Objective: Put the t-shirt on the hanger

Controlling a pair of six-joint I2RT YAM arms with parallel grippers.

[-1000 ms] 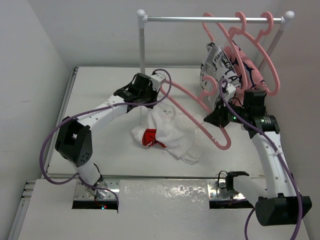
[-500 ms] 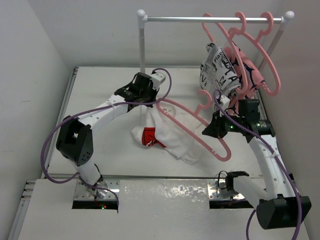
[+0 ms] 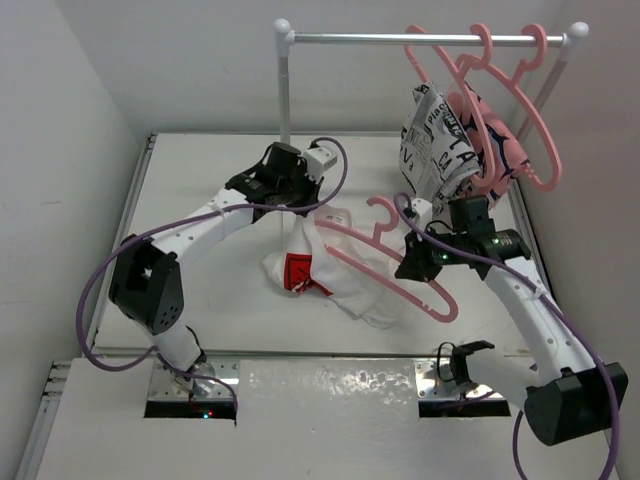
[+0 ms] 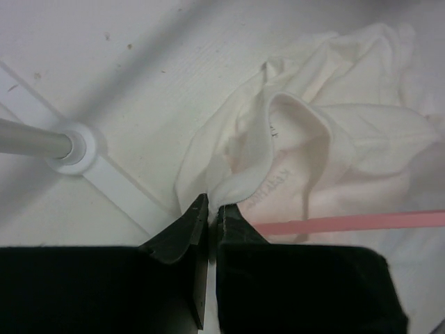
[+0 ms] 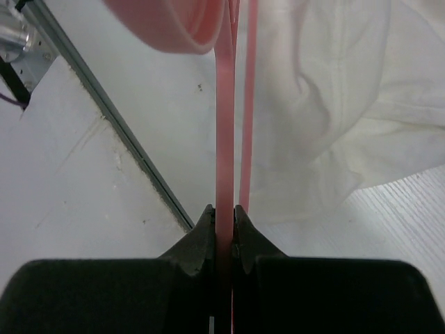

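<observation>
The white t-shirt [image 3: 345, 275] with a red patch lies crumpled mid-table, its collar lifted. My left gripper [image 3: 305, 203] is shut on the collar edge; in the left wrist view [image 4: 214, 209] the cloth [image 4: 306, 146] is pinched between the tips. My right gripper [image 3: 412, 262] is shut on the salmon-pink hanger [image 3: 385, 272], held low over the shirt with its left arm reaching into the cloth. The right wrist view [image 5: 224, 212] shows the hanger's bar [image 5: 224, 125] clamped between the fingers, with the shirt [image 5: 334, 104] beyond.
A white-and-metal rack [image 3: 285, 85] stands at the back, its foot near my left gripper [image 4: 73, 146]. Several pink hangers [image 3: 510, 95], a newsprint-patterned shirt [image 3: 435, 140] and a pink shirt [image 3: 495, 150] hang at its right end. The table's near edge [image 3: 300, 352] lies below the shirt.
My right gripper has carried the hanger leftward and nearer, over the t-shirt, and its left arm has gone into the cloth. My left gripper has kept the collar and barely moved.
</observation>
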